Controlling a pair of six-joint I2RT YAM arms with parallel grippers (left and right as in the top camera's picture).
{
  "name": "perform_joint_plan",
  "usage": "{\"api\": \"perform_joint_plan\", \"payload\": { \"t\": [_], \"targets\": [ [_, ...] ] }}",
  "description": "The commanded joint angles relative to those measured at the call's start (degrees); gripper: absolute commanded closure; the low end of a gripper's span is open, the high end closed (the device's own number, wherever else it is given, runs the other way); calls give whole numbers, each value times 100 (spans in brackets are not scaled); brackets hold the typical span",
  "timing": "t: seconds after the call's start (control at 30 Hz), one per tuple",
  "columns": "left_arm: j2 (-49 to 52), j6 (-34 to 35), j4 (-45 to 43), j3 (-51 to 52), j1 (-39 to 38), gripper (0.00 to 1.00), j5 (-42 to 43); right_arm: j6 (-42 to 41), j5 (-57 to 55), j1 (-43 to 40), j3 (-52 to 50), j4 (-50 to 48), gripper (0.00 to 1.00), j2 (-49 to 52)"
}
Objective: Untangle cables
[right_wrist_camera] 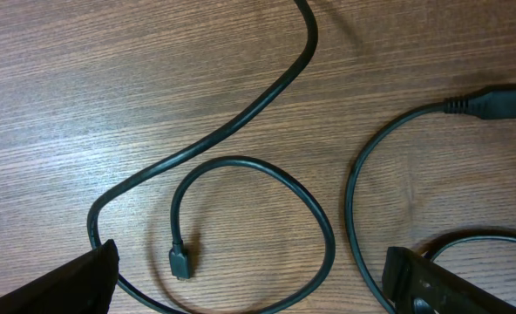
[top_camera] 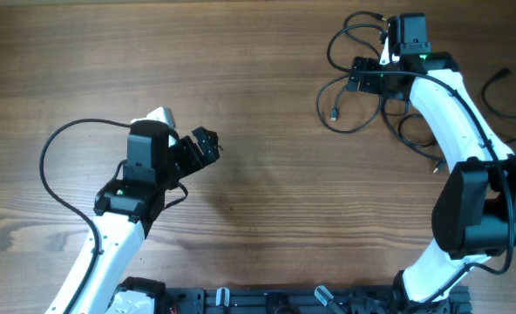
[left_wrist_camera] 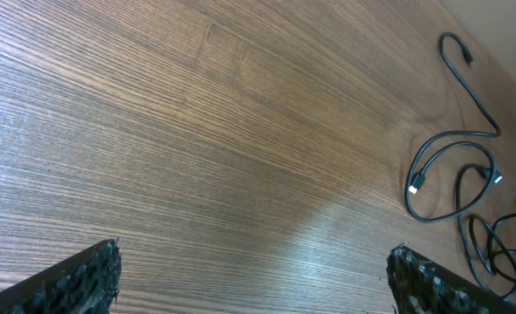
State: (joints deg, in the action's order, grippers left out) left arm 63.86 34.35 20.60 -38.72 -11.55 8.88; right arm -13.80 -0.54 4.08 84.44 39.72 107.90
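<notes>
Left end effector [left_wrist_camera: 254, 277] apart; right end effector [right_wrist_camera: 258, 281] apart above cables [right_wrist_camera: 241, 160], apparently not touching.

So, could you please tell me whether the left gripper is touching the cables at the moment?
Apart. The overhead view shows the left gripper open, with a wide stretch of bare table between it and the cables.

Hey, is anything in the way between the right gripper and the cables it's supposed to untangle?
Nothing visible. The right gripper hangs open just over the thin black cables. In the right wrist view, only the brown wooden table and the looping strands themselves show between its fingers.
</notes>
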Motion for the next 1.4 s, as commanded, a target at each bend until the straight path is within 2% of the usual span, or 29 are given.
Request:
{"api": "perform_joint_plan", "payload": {
  "t": [0.0,0.13,0.3,0.63,0.9,1.07,1.23,1.37],
  "targets": [
    [-9,-114,-11,4,22,0,-17,26,-142,-9,-59,-26,0,63],
    [-9,-114,-11,4,22,0,-17,24,-142,-7,-59,-28,0,-68],
    [-9,-114,-11,4,22,0,-17,26,-142,-2,-59,-24,0,-730],
    [-9,-114,-11,4,22,0,-17,22,-142,-2,-59,-13,0,-3613],
    [-9,-114,-11,4,22,0,-17,24,-142,-2,-59,63,0,-5340],
    [-9,-114,-11,4,22,0,-17,24,-142,-2,-59,66,0,-5768],
    [-9,-114,-11,4,22,0,-17,24,-142,-2,-96,168,0,-5646],
    [-9,-114,-11,4,22,0,-17,24,-142,-2,-264,868,0,-5766]
  ]
}}
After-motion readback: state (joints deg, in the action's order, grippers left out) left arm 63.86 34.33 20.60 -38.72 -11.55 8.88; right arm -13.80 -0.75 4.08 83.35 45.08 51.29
